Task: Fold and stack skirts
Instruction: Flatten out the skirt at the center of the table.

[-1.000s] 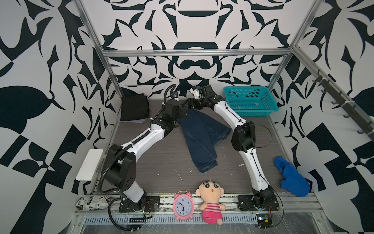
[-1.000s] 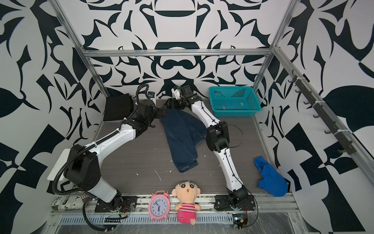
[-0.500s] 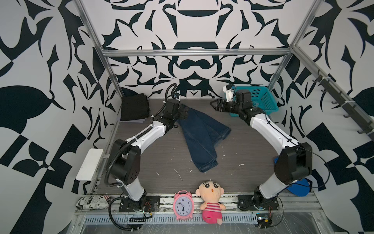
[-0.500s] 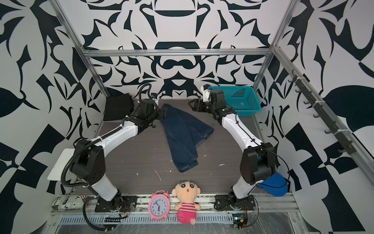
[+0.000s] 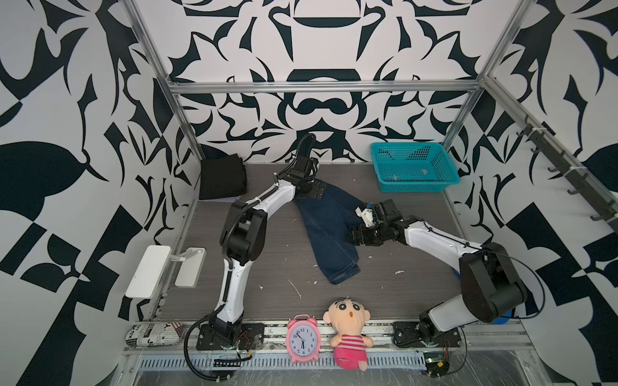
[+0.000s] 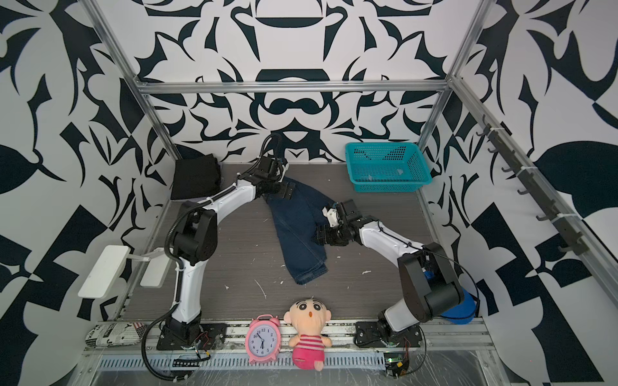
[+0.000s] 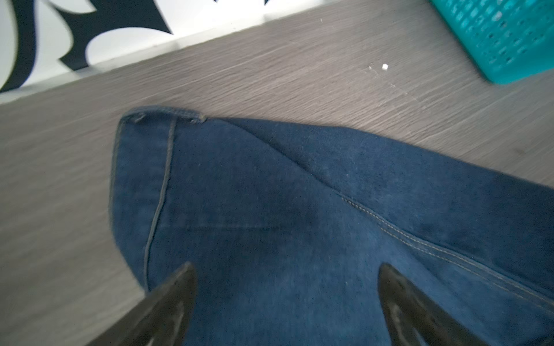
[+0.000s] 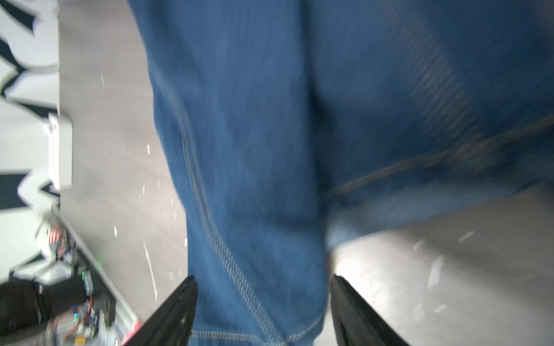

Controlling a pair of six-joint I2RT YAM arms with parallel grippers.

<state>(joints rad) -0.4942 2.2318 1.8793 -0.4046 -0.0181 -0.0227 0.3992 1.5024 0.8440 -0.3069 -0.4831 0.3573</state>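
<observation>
A dark blue denim skirt [image 5: 331, 230] [image 6: 301, 230] lies folded lengthwise and slanted across the middle of the table. A folded black skirt [image 5: 222, 178] [image 6: 195, 180] sits in the back left corner. My left gripper [image 5: 316, 192] [image 7: 283, 266] hovers open over the denim's far end, with nothing between its fingers. My right gripper [image 5: 354, 235] [image 8: 263, 277] stands open at the denim's right edge, about midway along it. Its fingers span a stitched strip of the cloth without pinching it. The right wrist view is blurred.
A teal mesh basket [image 5: 414, 185] stands at the back right. A pink clock [image 5: 302, 337] and a doll [image 5: 349, 334] rest on the front rail. A royal-blue cloth [image 6: 461, 309] peeks from behind the right arm's base. White pads [image 5: 147, 270] jut out at the left edge.
My right arm swung from the denim's far end out toward the basket, then came down to the skirt's right side. The left gripper stayed at the far end.
</observation>
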